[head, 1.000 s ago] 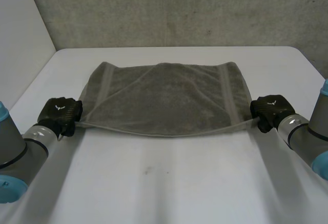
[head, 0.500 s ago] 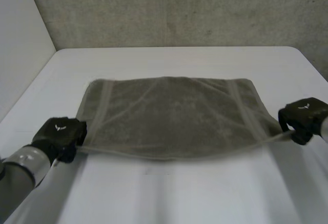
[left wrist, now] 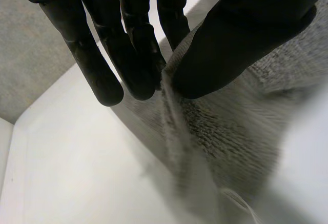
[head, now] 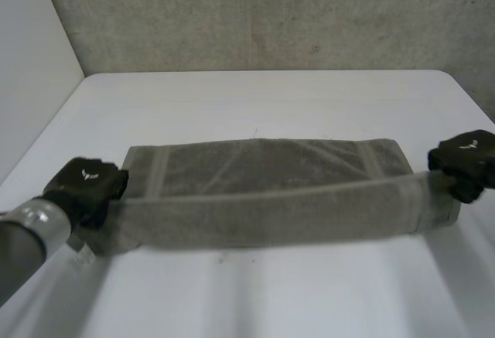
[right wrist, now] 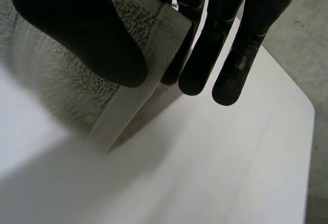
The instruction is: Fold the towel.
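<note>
While the far part of the towel (head: 263, 164) lies flat on the table (head: 255, 291), its near edge is raised and stretched taut between both hands; the left hand (head: 85, 187) pinches the near left corner between thumb (left wrist: 241, 34) and straight fingers (left wrist: 133, 55); the right hand (head: 465, 160) clamps the near right corner the same way, its thumb pressed on the terry beside the hem band (right wrist: 148, 75).

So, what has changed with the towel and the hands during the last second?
The left hand and the right hand drew the towel toward the robot and lifted its near edge. Each still pinches its corner; the far part still lies on the table.
</note>
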